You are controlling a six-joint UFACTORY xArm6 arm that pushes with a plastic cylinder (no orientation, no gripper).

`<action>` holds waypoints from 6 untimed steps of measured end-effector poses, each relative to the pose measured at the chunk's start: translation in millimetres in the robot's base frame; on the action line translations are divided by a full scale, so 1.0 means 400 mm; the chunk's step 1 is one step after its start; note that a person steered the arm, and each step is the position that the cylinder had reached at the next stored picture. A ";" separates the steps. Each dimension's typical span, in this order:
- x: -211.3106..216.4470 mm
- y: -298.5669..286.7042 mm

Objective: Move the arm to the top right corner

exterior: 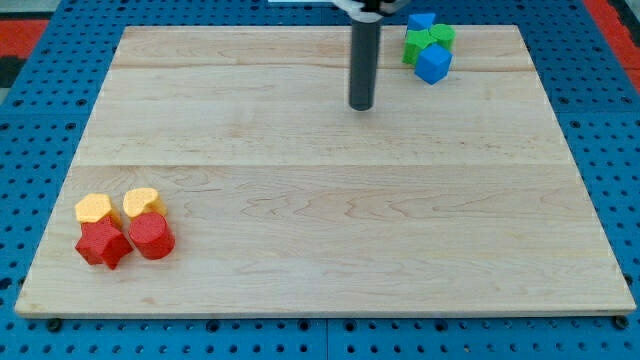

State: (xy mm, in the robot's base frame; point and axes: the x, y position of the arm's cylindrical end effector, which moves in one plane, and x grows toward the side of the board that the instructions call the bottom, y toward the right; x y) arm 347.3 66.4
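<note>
My tip (361,105) is the lower end of a dark rod standing on the wooden board (320,200), in the upper middle. To its right, near the view's top right corner, sits a tight cluster: a blue block (421,21), a green block (417,45), a second green block (441,35) and a blue cube (434,64). My tip is apart from the cluster, a little left of and below it. At the view's bottom left sit a yellow block (93,208), a yellow block (142,202), a red star-shaped block (104,244) and a red cylinder-like block (151,236).
The board lies on a blue pegboard surface (40,110) that surrounds it on all sides. A red strip (615,20) shows at the view's top right corner.
</note>
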 end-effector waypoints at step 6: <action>-0.390 0.457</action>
